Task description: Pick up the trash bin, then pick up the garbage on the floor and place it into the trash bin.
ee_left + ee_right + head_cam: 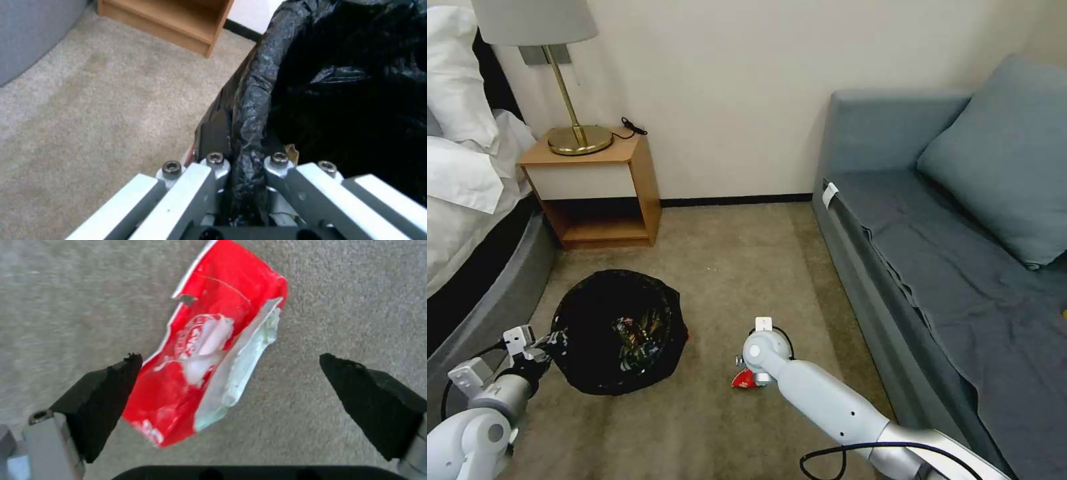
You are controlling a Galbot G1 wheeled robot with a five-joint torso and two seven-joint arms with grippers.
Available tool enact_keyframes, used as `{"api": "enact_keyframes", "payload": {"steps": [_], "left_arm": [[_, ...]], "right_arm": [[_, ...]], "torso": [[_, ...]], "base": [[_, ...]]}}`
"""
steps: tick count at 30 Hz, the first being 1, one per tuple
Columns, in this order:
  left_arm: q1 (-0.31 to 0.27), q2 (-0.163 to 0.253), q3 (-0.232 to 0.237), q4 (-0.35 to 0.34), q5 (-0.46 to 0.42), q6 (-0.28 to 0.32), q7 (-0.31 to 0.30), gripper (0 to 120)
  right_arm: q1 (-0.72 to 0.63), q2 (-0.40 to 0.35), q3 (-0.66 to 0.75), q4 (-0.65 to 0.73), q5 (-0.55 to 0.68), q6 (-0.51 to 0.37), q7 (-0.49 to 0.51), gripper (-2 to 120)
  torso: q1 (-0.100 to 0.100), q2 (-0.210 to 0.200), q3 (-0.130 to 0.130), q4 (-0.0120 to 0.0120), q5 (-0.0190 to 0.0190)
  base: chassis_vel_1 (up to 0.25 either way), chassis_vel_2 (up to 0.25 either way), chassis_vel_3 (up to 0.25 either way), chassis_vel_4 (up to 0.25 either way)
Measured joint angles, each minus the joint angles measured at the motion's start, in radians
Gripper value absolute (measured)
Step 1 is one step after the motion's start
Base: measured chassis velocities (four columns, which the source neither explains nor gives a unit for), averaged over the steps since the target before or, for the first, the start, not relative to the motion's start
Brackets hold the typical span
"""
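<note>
While the trash bin (619, 331) is gripped at its bagged rim by the left gripper (247, 166), litter already inside, the red-white wrapper (209, 360) lies on the carpet between the right gripper's (231, 373) spread jaws, not yet grasped

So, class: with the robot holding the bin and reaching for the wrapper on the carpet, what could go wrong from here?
1. The left gripper pinches the round bin's rim through the crinkled black bag, so the liner may slip or tear.
2. The right gripper is open around the red-and-white crumpled wrapper, which lies nearer one finger; closing could nudge it aside rather than catch it.
</note>
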Motion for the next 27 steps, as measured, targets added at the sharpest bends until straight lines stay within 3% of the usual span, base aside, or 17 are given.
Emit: {"api": "enact_keyframes", "payload": {"steps": [20,21,27], "left_arm": [[-0.008,-0.019,-0.003,0.043,0.019,-0.013,0.003,3],[-0.011,-0.021,-0.001,0.049,0.021,-0.014,0.004,3],[-0.019,-0.021,0.000,0.057,0.024,-0.014,0.004,3]], "right_arm": [[-0.002,0.059,0.007,-0.137,-0.127,-0.005,-0.120,99],[-0.006,0.060,0.012,-0.147,-0.151,-0.005,-0.141,88],[-0.008,0.061,0.014,-0.152,-0.172,-0.003,-0.158,69]], "torso": [[0.000,0.000,0.000,0.0001,0.0000],[0.000,0.000,0.000,0.0001,0.0000],[0.000,0.000,0.000,0.0001,0.0000]], "base": [[0.000,0.000,0.000,0.000],[0.000,0.000,0.000,0.000],[0.000,0.000,0.000,0.000]]}}
